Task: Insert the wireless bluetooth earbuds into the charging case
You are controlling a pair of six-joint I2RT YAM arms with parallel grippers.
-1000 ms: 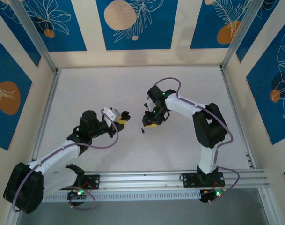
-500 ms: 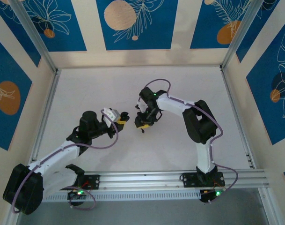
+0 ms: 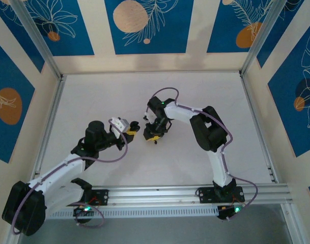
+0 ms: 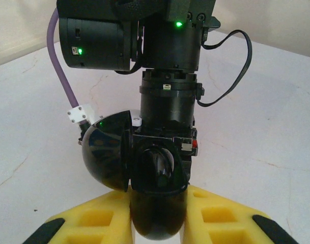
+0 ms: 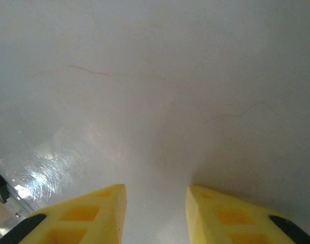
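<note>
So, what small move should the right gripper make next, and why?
Probably shift the right gripper over the tiny black earbud on the white table beside it: its fingers are open and empty, while the left gripper holds the glossy black round case open.

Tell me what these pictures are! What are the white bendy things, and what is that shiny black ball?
Those are two robot arms bolted to the edge of a white table. The picture showing both arms comes from a camera up above. The other two come from small cameras on each arm's wrist, so you see yellow fingers at the bottom. The left gripper pinches a shiny black earbud case with its lid flipped open. The right gripper points down at the bare table, its fingers apart and holding nothing. From above, a tiny dark speck lies just beside it; that may be an earbud, but it is too small to be sure.
</note>
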